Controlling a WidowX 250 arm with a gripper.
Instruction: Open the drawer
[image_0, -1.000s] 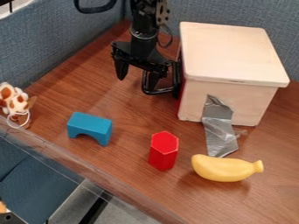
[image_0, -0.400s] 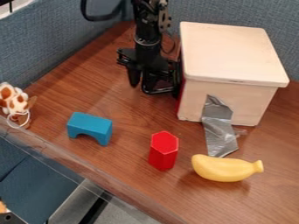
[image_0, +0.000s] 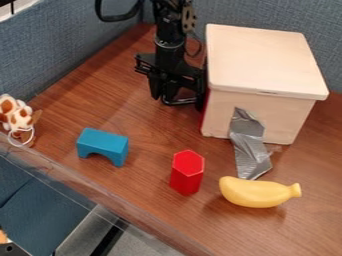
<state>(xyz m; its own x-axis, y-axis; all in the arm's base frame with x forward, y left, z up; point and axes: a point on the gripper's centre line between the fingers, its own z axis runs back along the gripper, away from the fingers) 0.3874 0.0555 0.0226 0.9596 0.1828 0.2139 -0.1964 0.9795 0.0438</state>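
The black gripper hangs at the upper middle, left of the wooden box. Its fingers are close together, shut on the outer bar of the black drawer handle. That handle sticks out to the left from the drawer's red front, which shows as a thin strip along the left side of the pale wooden box. The drawer front looks flush with the box. Most of the front is hidden by the angle and the arm.
Nearer the front edge are a blue arch block, a red hexagonal block and a yellow banana. Grey tape runs from box to table. A spotted toy sits far left; blue partitions stand behind.
The gripper's fingers have come together around the handle bar, and its body has shifted slightly right. The box has moved very slightly left. The blocks and banana have stayed put.
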